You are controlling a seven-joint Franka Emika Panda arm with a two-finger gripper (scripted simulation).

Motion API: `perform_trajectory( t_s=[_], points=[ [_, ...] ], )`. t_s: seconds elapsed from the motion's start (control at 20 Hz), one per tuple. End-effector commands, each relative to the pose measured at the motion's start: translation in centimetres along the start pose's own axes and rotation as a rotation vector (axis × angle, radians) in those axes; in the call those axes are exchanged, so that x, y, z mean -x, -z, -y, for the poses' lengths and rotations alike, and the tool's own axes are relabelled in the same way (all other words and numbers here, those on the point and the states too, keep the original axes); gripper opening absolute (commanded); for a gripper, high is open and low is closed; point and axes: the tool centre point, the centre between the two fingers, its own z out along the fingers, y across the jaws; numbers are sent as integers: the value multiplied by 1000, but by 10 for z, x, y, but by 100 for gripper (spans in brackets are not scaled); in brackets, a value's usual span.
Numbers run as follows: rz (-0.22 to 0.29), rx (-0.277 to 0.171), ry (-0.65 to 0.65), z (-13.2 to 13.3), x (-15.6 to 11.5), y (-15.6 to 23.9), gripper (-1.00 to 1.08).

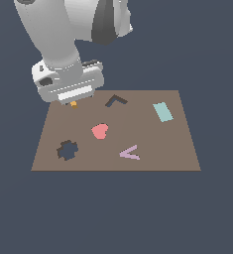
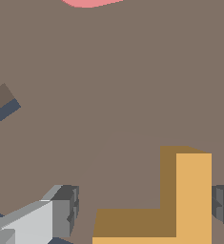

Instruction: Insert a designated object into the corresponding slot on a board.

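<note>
End effector low over the board's far left corner.

My arm reaches straight down; the end effector [image 2: 142, 217] has one finger [image 2: 63, 209] on each side of the orange L-piece [image 2: 192, 190], gaps showing, so nothing is grasped. The piece sits on the board [image 1: 152, 144], well apart from the L-shaped slot [image 1: 116, 100].

Light was even and diffuse in both renders, with no glare and no hard cast shadows on the board [image 1: 152, 141]. The arm's white casing shaded gently from bright to grey. In the wrist view a faint soft shadow arced across the brown surface near the orange piece [image 2: 192, 200], whose side faces rendered darker. Edges looked slightly soft, undistorted.
</note>
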Motion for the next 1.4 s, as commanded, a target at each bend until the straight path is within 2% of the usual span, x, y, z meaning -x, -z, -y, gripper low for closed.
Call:
perform_trajectory(
  t_s=[0.0,0.05,0.1,1.0,1.35],
  points=[
    [0,0,1,0,0,-4,100],
    [0,0,1,0,0,-4,100],
    [0,0,1,0,0,-4,-100],
    [-1,1,-2,0,0,0,-100],
    [-1,1,-51,6,1,0,-100]
  ],
)
